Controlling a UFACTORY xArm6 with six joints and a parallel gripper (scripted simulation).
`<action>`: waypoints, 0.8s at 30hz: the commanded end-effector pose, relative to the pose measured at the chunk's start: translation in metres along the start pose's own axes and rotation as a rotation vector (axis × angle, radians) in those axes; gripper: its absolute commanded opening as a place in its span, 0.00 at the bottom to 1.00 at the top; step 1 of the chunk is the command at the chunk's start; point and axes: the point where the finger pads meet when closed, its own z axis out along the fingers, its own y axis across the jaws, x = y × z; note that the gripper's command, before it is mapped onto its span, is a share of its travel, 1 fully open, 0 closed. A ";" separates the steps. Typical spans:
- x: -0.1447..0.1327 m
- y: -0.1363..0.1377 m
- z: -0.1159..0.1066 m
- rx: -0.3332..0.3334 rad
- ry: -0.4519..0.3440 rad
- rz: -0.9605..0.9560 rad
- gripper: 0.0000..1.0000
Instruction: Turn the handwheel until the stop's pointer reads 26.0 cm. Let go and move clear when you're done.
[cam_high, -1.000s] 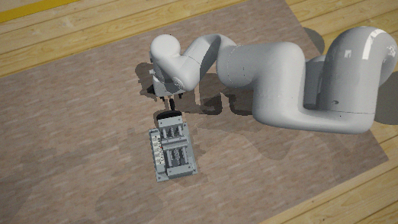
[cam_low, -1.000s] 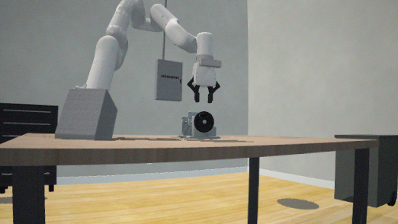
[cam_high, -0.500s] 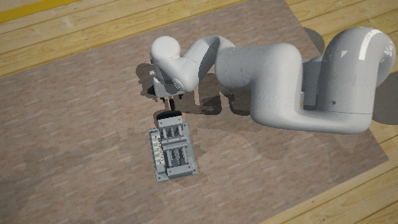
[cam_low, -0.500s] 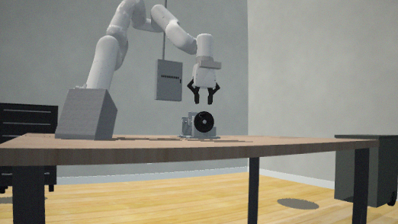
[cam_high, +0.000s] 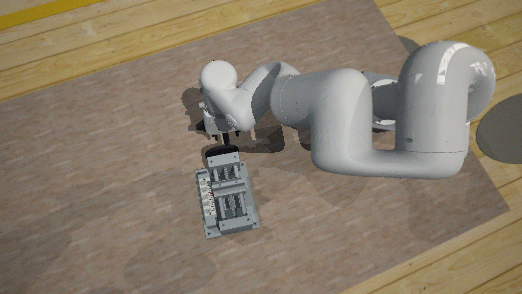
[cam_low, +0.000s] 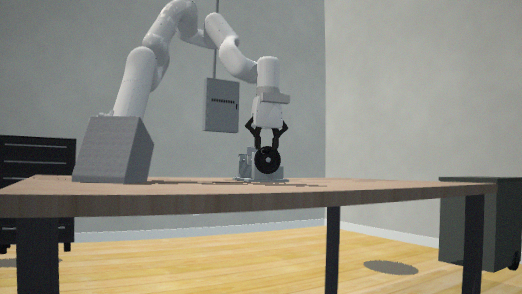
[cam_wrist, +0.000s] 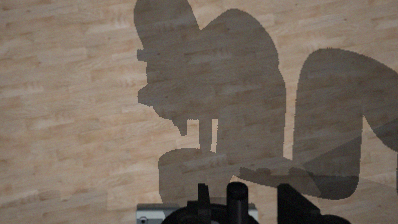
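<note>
- Scale strip (cam_high: 204, 194): white, along the left edge of the grey metal slide unit (cam_high: 250, 210); markings too small to read.
- Handwheel (cam_low: 267, 160): black round disc at the unit's near end, on the wood-grain surface (cam_high: 100, 165).
- Gripper (cam_low: 266, 145): black jaws spread, straddling the wheel's top rim, gripping nothing.

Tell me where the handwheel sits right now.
In the exterior view, the black handwheel stands at the front end of the grey slide fixture, mid-table, directly beneath the open hand.

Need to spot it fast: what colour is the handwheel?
Black handwheel, clearest in the exterior view.
</note>
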 end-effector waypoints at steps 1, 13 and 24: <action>0.000 -0.003 0.008 0.006 0.000 -0.001 0.57; 0.000 -0.003 0.020 0.006 0.000 -0.001 0.57; 0.000 -0.003 0.020 0.006 0.000 -0.001 0.06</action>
